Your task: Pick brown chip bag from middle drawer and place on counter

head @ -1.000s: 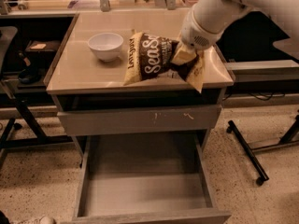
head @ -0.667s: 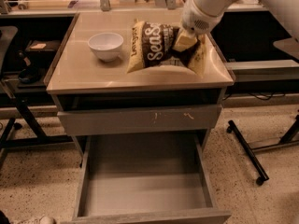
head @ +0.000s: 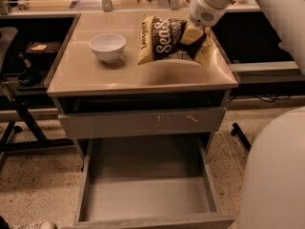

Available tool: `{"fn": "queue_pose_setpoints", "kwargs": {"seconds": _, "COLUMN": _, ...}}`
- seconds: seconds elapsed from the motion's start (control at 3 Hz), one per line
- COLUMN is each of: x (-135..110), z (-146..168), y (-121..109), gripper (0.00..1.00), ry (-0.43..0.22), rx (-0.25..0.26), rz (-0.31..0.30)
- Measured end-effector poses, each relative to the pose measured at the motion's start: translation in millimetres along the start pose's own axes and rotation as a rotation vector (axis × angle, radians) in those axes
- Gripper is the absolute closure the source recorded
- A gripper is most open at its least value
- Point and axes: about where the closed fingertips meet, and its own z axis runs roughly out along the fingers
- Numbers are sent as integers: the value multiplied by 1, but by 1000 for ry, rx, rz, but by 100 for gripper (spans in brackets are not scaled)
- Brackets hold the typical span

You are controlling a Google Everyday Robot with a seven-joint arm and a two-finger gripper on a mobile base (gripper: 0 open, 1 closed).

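Beside the small white round bowl [head: 107, 46], clear of it, the crinkly dark brown chip bag with tan ends [head: 164, 39] hangs tilted just over the glossy beige square counter [head: 95, 78], its shadow beneath, so I'd judge it not yet set down. The robot's white two-finger gripper [head: 193, 32] is clamped on the bag's corner away from the bowl, carrying its weight. Below the bowl, the wide grey metal middle drawer [head: 147, 194] stands pulled out, floor bare; lowering and letting go seems what's left

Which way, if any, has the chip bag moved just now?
Yes. Held at its right end by the gripper, the brown chip bag has moved up the view and rightward, away from the white bowl.
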Motion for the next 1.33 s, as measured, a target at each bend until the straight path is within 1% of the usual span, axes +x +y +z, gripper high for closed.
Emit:
{"fn": "queue_pose_setpoints", "kwargs": {"seconds": 0.33, "x": 17, "z": 18, "y": -7, "gripper": 100, "ry": -3, "rx": -16, "rz": 25}}
{"fn": "queue_pose_setpoints", "kwargs": {"seconds": 0.67, "x": 27, "z": 31, "y": -8, "gripper": 100, "ry": -3, "rx": -35, "rz": 37}}
{"fn": "queue_pose_setpoints", "kwargs": {"seconds": 1.0, "x": 28, "z": 46, "y": -2, "gripper": 100, "ry": -11, "rx": -61, "rz": 34}}
{"fn": "queue_pose_setpoints", "kwargs": {"seconds": 1.33, "x": 28, "z": 46, "y": -2, "gripper": 82, "ry": -11, "rx": -61, "rz": 34}}
